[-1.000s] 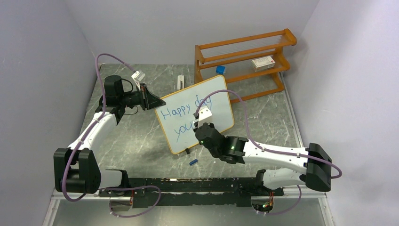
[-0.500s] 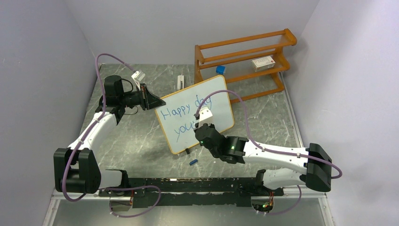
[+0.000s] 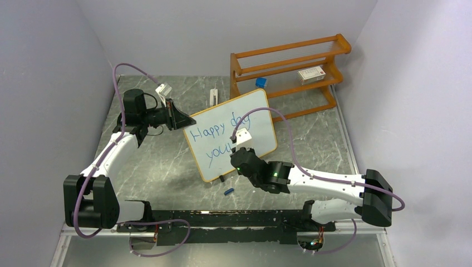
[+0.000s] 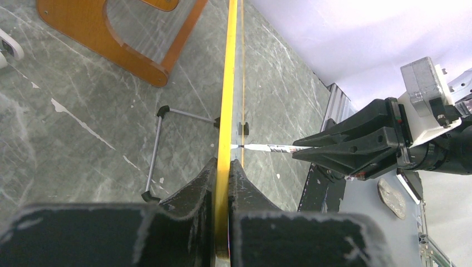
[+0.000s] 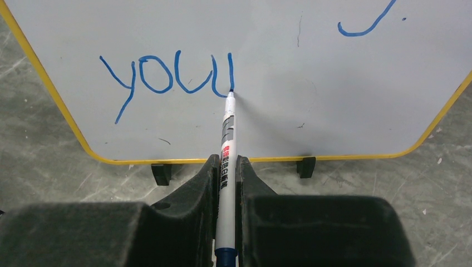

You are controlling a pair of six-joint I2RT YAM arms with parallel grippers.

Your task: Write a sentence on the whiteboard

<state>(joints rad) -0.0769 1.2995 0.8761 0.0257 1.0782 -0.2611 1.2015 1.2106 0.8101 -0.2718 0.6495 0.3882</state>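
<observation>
While the left end effector (image 3: 181, 120) sits at the left side of the desk (image 3: 161, 161), its fingers are pressed onto the left edge of the whiteboard (image 3: 225, 114), pinching the thin yellowish frame between them. This board stands upright on small black feet in the middle of the desk, angled so its face turns toward the right arm. Its blue writing (image 3: 207, 132) runs in two lines: "Happy day" above, and "you" plus one further upright stroke below. A white marker (image 5: 227, 139) touches the board with its tip at the foot of that last stroke. To the right, the right end effector (image 5: 225, 164) is pinching the marker's barrel between its two fingers, low in front of the board. An orange wooden rack (image 3: 289, 61) stands behind the board at the far right, with a small box (image 3: 310, 74) on one shelf.
</observation>
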